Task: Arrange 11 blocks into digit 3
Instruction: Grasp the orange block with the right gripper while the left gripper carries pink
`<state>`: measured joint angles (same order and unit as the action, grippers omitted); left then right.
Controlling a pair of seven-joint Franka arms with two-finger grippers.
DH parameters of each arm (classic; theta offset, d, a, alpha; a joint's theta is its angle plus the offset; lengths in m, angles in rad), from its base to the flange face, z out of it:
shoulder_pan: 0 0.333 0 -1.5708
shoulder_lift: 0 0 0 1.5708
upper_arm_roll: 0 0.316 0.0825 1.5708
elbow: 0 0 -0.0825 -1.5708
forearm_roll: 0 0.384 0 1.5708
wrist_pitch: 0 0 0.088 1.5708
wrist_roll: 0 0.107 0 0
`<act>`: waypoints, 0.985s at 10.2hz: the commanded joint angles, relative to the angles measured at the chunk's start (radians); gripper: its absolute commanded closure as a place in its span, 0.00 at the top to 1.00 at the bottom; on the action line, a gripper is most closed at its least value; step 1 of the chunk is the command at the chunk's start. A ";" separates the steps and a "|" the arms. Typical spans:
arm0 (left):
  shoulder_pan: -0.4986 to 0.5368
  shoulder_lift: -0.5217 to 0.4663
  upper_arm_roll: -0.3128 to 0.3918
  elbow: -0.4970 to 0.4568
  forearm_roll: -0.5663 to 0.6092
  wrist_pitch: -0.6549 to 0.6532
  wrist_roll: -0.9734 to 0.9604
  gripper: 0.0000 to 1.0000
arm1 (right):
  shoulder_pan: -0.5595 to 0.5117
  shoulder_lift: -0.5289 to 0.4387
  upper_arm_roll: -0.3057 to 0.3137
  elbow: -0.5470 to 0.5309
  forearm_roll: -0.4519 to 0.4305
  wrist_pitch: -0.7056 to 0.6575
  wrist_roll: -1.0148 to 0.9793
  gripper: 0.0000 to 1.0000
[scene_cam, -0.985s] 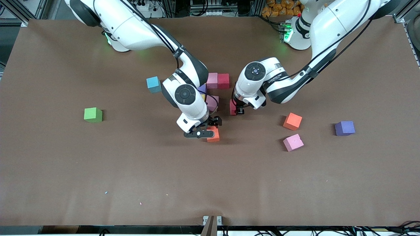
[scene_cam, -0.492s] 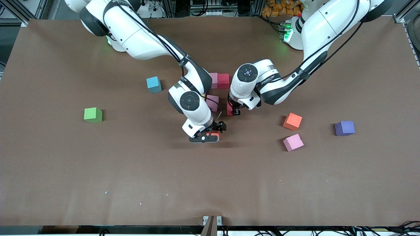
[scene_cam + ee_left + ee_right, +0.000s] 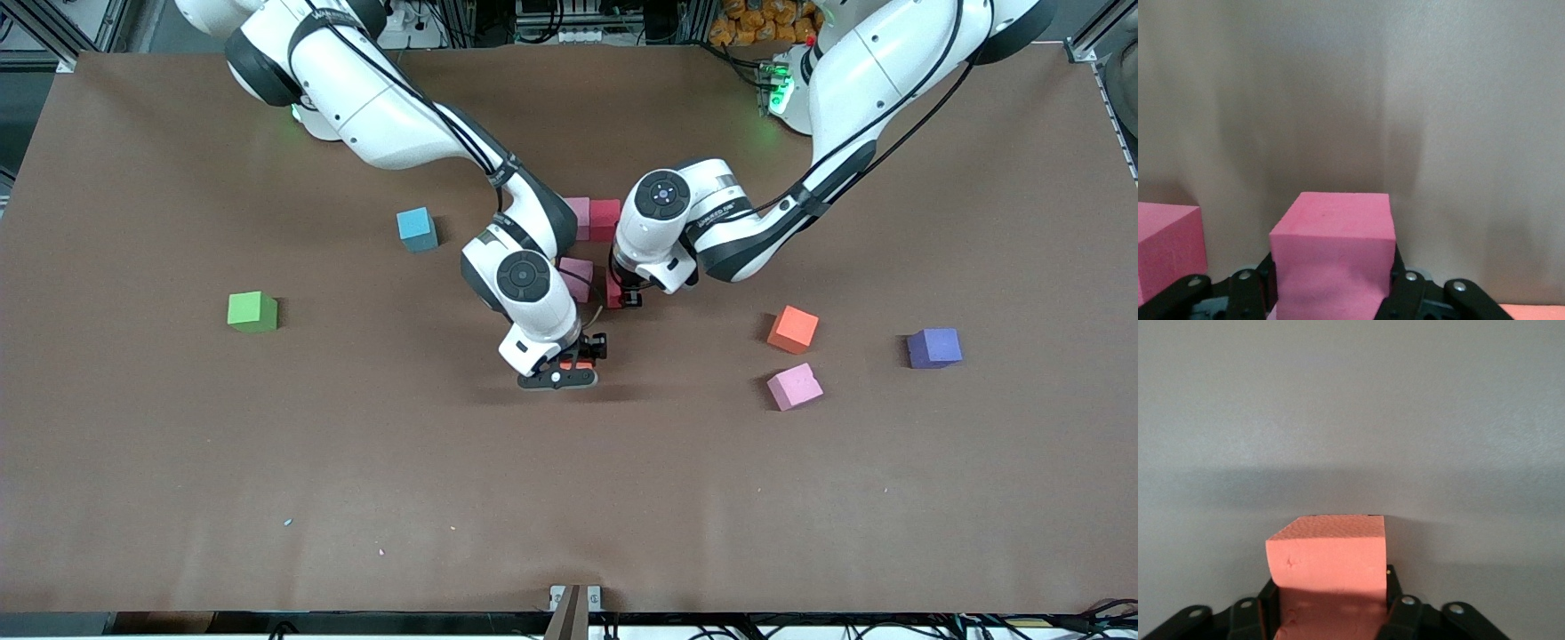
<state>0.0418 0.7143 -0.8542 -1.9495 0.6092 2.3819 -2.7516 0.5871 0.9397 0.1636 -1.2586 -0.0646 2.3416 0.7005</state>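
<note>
Right gripper (image 3: 569,363) clamps an orange cube (image 3: 1328,570) nearer the camera than the cluster; left gripper (image 3: 622,293) pinches a red cube (image 3: 1333,257) beside the pink cube (image 3: 578,276). Wrists crowd together; a clash could scatter placed cubes.

You have one green matte foam cube (image 3: 252,311) sitting flat on the brown matte table cover (image 3: 569,498), toward the right arm's end of the table and well apart from everything else, its sides roughly square to the table's edges. Nearer to the front camera you will find a few tiny specks on the cover, one pale (image 3: 287,522) and one pinkish (image 3: 380,552). A small grey metal bracket (image 3: 574,597) sits at the middle of the edge nearest that camera. Off the farthest edge, by the left arm's base, lies a heap of small orange rounded items (image 3: 756,20).
</note>
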 commanded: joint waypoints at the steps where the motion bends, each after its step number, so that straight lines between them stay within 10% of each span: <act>1: -0.017 0.011 0.009 0.011 0.021 0.023 -0.126 0.08 | -0.026 0.004 0.004 0.031 -0.026 -0.056 -0.006 0.00; 10: -0.065 0.027 0.032 0.012 0.021 0.046 -0.128 0.08 | -0.070 -0.159 0.019 -0.147 -0.023 -0.118 -0.047 0.00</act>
<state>0.0010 0.7373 -0.8286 -1.9456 0.6092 2.4210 -2.7516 0.5396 0.8664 0.1670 -1.2841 -0.0772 2.1898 0.6694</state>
